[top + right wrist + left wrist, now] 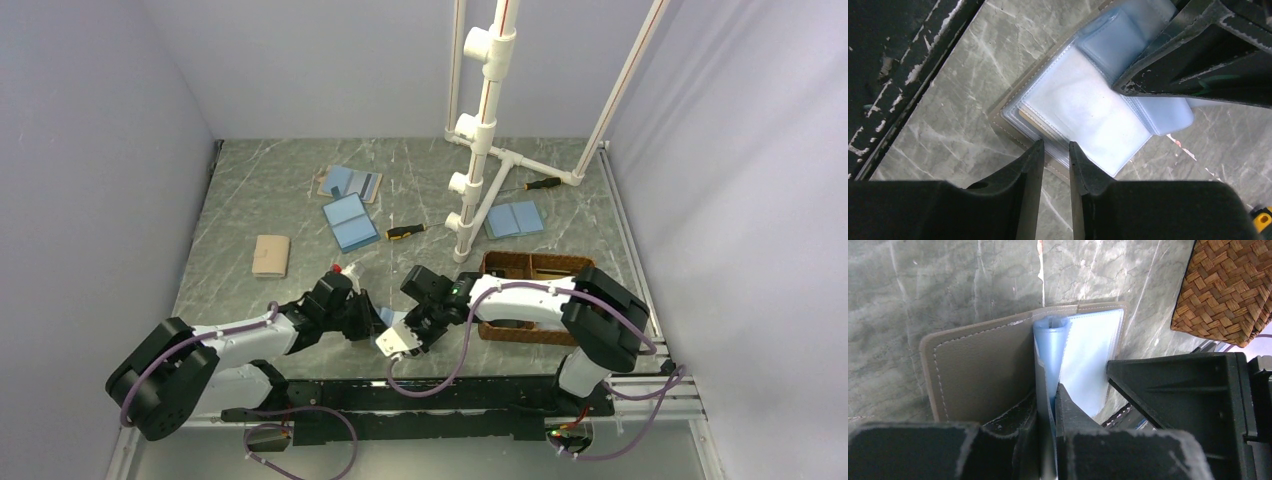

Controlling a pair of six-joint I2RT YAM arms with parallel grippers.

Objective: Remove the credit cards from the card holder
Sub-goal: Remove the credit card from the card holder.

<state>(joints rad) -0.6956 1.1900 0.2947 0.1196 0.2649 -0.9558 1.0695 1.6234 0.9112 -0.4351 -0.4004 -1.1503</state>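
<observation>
Card holder (1083, 115) is laid open on the marble-patterned table (908, 300), right between the two pincers and at the fingertips of both.

Left pincer (1047, 400) is pressed together on a light blue plastic sleeve (1050, 340) of the holder. The sleeve stands upright off the spread and is curled over at its top edge. The tan stitched leaf (978, 372) is seen lying flat on one side of the left pincer's fingers, with pale clear sleeves on the other side.

Right pincer (1056, 150) is positioned low at the holder's tan edge, opposite the left pincer, with the holder between them. Its fingers are parted by a narrow gap and nothing is seen clamped in it. Whether the tips touch the edge cannot be told.

Credit cards cannot be made out singly. Only a beige patch is seen under the clear sleeves just ahead of the right pincer's tips.

Wicker tray (1228, 285) is placed near the right pincer, apart from the holder.

Well beyond both pincers, spare blue holders (350, 222), a closed tan wallet (270, 255), a yellow-and-black screwdriver (405, 231) and a white pipe frame (480, 150) are seen.
</observation>
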